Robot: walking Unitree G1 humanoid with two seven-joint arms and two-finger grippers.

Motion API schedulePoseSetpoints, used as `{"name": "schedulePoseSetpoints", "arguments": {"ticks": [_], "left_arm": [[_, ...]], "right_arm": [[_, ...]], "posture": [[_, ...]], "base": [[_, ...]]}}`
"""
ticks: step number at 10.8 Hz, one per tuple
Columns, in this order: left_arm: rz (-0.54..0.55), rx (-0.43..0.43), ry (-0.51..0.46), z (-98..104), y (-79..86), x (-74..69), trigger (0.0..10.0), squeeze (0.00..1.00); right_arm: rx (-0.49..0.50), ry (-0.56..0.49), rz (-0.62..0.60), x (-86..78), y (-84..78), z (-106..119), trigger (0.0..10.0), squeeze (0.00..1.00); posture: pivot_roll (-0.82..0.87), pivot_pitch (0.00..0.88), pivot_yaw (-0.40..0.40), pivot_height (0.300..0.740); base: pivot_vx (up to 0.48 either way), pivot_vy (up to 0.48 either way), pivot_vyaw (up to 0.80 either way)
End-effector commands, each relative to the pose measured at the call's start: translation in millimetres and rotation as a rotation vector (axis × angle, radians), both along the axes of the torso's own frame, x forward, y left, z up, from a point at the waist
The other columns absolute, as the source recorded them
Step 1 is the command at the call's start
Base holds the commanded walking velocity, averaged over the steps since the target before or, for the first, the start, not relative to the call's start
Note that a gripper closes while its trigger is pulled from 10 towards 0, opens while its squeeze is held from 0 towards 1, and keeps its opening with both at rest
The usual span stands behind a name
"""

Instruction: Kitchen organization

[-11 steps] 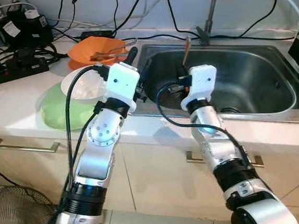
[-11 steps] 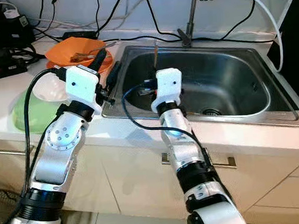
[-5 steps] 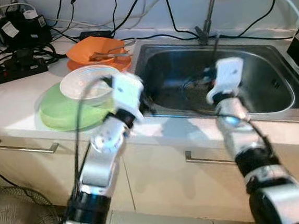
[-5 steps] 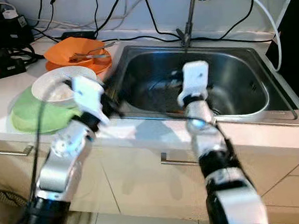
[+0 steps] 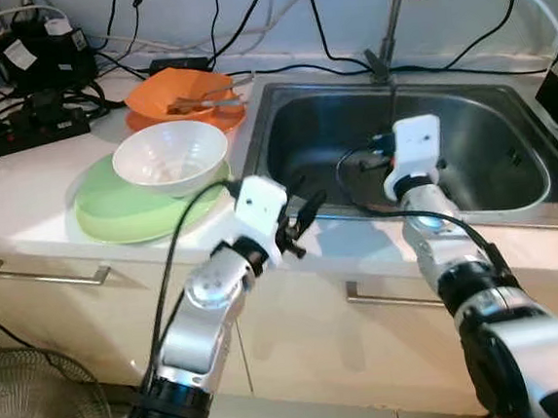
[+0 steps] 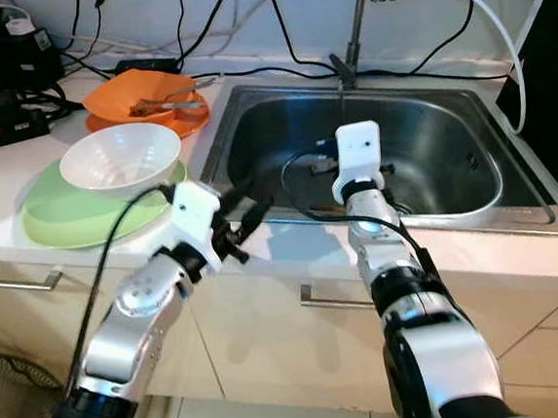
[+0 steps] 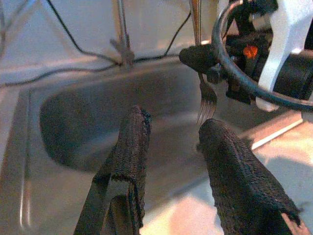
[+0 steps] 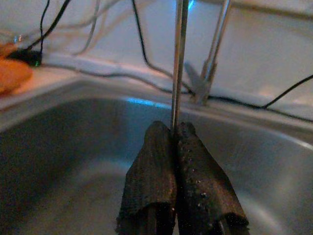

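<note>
Over the sink (image 5: 510, 164), the right claw (image 8: 178, 147) pinches a thin, stiff, slippery metal fork (image 7: 206, 100) by its handle, tines down, while the left claw (image 7: 171, 147) waits spread beside it.

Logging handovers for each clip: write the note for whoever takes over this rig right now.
Right gripper: shut on a fork, held over the sink, tines pointing down.
Left gripper: open, empty, at the counter's front edge beside the sink.
White bowl sits on the green plate; orange bowl behind them holds more utensils.
Done: fork picked up.
Left: set the fork down wherever it belongs, probably the sink; the stacked dishes and the orange bowl are not yet dealt with.
</note>
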State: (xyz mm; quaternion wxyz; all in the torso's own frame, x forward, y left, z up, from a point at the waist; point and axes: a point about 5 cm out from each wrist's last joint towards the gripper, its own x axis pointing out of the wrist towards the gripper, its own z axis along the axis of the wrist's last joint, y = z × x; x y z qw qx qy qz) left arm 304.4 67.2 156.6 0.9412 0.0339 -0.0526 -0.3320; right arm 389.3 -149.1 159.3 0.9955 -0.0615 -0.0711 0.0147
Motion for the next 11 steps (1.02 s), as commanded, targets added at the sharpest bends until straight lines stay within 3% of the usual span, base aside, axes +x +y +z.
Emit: {"name": "schedulePoseSetpoints", "arguments": {"ticks": [1,4,9,10,11], "left_arm": [[0.006,0.005,0.032,-6.2,1.6,0.1,10.0,0.0],[0.043,0.053,0.108,-22.3,9.5,0.2,10.0,0.0],[0.064,0.049,0.126,-24.3,11.4,1.6,10.0,0.0],[0.068,0.048,0.126,-24.1,11.9,1.9,10.0,0.0],[0.071,0.048,0.126,-24.2,12.2,1.9,10.0,0.0]], "right_arm": [[-0.014,0.017,0.005,2.0,-0.1,0.4,10.0,0.0],[-0.051,0.115,0.018,0.8,3.1,-15.7,10.0,0.0],[-0.045,0.15,0.016,2.0,2.6,-17.6,10.0,0.0],[-0.045,0.153,0.015,2.3,2.4,-17.3,10.0,0.73],[-0.045,0.154,0.013,2.5,2.3,-17.2,10.0,0.92]], "posture": [[0.24,0.0,-0.033,0.74],[0.25,0.0,-0.039,0.74],[0.26,0.0,-0.045,0.74],[0.26,0.0,-0.045,0.74],[0.26,0.0,-0.045,0.74]], "base": [[0.0,0.0,0.0],[0.0,0.0,0.0],[0.0,0.0,0.0],[0.0,0.0,0.0],[0.0,0.0,0.0]]}}
